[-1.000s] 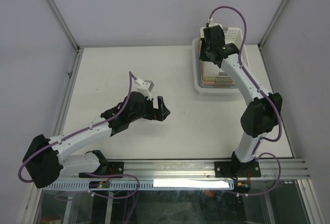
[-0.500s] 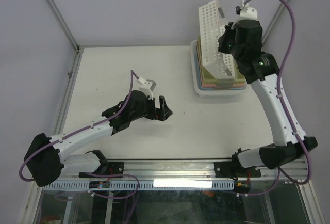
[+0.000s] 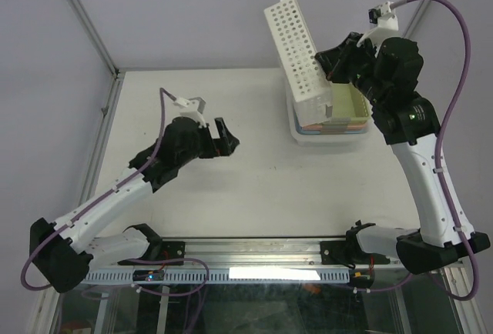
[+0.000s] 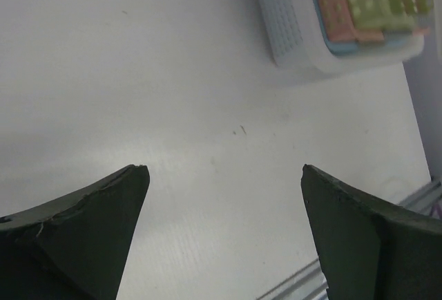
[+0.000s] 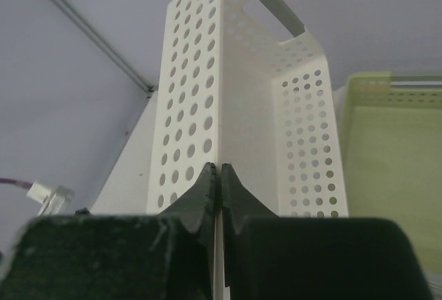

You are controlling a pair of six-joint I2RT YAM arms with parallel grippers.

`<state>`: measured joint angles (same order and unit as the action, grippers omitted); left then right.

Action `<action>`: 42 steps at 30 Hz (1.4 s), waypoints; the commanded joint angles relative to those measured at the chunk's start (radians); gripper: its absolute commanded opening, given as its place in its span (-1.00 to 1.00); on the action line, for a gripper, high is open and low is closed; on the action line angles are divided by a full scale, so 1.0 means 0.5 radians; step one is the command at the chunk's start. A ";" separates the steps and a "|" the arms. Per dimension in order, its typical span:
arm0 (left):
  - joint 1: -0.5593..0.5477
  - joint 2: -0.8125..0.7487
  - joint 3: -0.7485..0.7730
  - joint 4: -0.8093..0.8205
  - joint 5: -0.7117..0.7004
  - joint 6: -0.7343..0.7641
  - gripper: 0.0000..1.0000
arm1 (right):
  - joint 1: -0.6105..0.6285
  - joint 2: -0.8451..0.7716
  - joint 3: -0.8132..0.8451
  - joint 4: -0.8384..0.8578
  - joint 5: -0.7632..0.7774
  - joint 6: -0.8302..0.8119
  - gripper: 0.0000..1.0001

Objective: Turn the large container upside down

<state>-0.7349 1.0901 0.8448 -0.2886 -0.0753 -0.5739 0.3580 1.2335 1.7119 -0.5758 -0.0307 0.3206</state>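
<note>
The large container is a white perforated basket [image 3: 297,49]. It hangs tilted on edge in the air above the stack at the back right. My right gripper [image 3: 327,72] is shut on its wall; in the right wrist view the fingers [image 5: 219,175] pinch the thin white wall of the basket [image 5: 200,99]. My left gripper [image 3: 224,138] is open and empty over the bare table, left of centre; in the left wrist view the fingers [image 4: 103,210] stand wide apart above the table.
A stack of nested trays [image 3: 339,122], white outside with green, orange and blue ones inside, stands at the back right of the table [image 3: 254,188]; it also shows in the left wrist view [image 4: 345,16]. A metal rail [image 3: 308,253] runs along the near edge.
My right arm has lifted the white basket off the stack and tipped it further onto its edge, up and to the left. My left gripper has moved back and to the left.
</note>
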 commanded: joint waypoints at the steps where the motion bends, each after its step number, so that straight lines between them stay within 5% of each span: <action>1: 0.219 -0.183 0.352 -0.508 -0.430 -0.160 0.98 | 0.037 -0.074 -0.071 0.389 -0.463 0.278 -1.00; 9: 0.227 -0.406 0.799 -0.938 -1.002 -0.345 0.98 | 0.220 0.081 -0.430 0.802 -0.639 0.782 -1.00; 18: 0.227 -0.456 0.981 -0.938 -1.105 -0.212 0.98 | 0.764 0.492 -0.737 1.463 -0.507 1.324 -1.00; 26: 0.227 -0.427 1.041 -0.938 -1.081 -0.149 0.98 | 0.845 0.893 -0.938 2.056 -0.676 1.882 -1.00; 37: 0.227 -0.342 0.875 -0.844 -0.892 -0.047 0.98 | 0.690 0.710 -1.537 2.007 -0.396 1.972 -1.00; 42: 0.227 -0.192 0.819 -0.786 -0.639 0.023 0.98 | 0.672 0.570 -1.593 1.650 -0.217 1.760 -1.00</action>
<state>-0.6205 0.9451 1.2747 -0.7521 -0.5171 -0.6216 0.6914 1.6142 0.8993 0.3351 -0.2359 1.2713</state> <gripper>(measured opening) 0.990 0.022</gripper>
